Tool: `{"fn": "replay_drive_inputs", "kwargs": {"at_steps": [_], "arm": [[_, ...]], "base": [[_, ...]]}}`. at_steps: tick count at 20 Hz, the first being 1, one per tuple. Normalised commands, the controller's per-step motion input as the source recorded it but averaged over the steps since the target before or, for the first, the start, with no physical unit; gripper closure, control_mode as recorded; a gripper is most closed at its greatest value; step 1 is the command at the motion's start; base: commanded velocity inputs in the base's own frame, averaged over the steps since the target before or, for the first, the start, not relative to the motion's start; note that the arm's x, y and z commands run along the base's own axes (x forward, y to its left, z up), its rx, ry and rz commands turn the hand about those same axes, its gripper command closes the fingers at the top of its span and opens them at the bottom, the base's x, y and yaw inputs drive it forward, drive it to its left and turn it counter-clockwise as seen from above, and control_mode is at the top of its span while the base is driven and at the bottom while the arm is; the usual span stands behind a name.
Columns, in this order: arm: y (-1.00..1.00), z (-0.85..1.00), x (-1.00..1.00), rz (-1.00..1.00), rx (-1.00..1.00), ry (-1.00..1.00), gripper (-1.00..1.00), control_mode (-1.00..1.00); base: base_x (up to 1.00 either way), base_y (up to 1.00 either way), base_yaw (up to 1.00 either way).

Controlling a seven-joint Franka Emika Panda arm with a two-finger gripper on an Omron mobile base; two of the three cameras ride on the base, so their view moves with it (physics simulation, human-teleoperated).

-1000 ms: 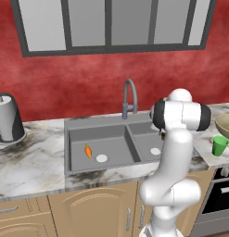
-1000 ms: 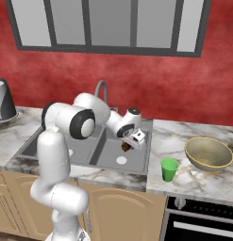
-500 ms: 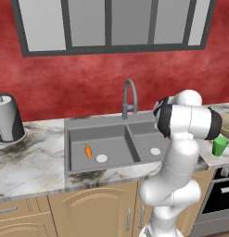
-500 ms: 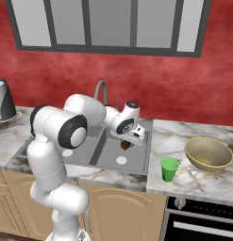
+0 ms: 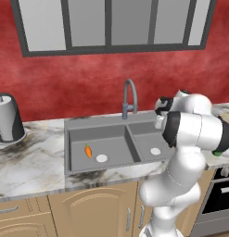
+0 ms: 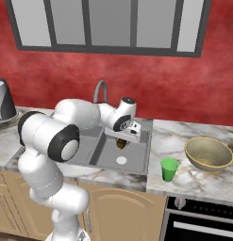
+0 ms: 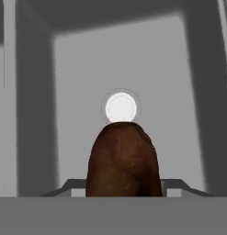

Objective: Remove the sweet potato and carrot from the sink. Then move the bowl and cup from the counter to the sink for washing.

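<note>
1. The gripper [image 6: 121, 141], clenched on the sweet potato [image 6: 120, 143], hangs above the sink's [image 6: 140, 162] right basin.
2. First step underway; the carrot [image 5: 88, 150] lies in the left basin.
3. Next move, likely: carry the sweet potato over the counter [image 6: 193, 179], clear of the cup [image 6: 169, 169] and bowl [image 6: 208, 153].

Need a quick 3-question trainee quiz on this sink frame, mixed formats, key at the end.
1. True or false: the carrot lies in the left basin of the sink.
2. What does the claw hold? A) cup B) sweet potato C) bowl
3. Fill in: the green cup stands on the ___, beside the bowl.

Key: 1 true. 2 B, the sweet potato, held above the right basin's drain. 3 counter.
</note>
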Motion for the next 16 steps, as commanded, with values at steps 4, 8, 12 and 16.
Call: {"fn": "replay_drive_inputs", "kwargs": {"at_steps": [4,8,12,16], "arm": [[0.34,0.13,-0.30,0.09,0.00,-0.02,1.00,-1.00],[0.32,0.10,-0.31,0.06,0.00,-0.06,1.00,-1.00],[0.34,0.05,-0.33,0.00,-0.03,-0.06,1.00,-1.00],[0.35,0.06,-0.33,0.00,-0.05,-0.02,1.00,-1.00]], "base": [[0.00,0.00,0.00],[0.00,0.00,0.00],[0.00,0.00,0.00],[0.00,0.00,0.00]]}}
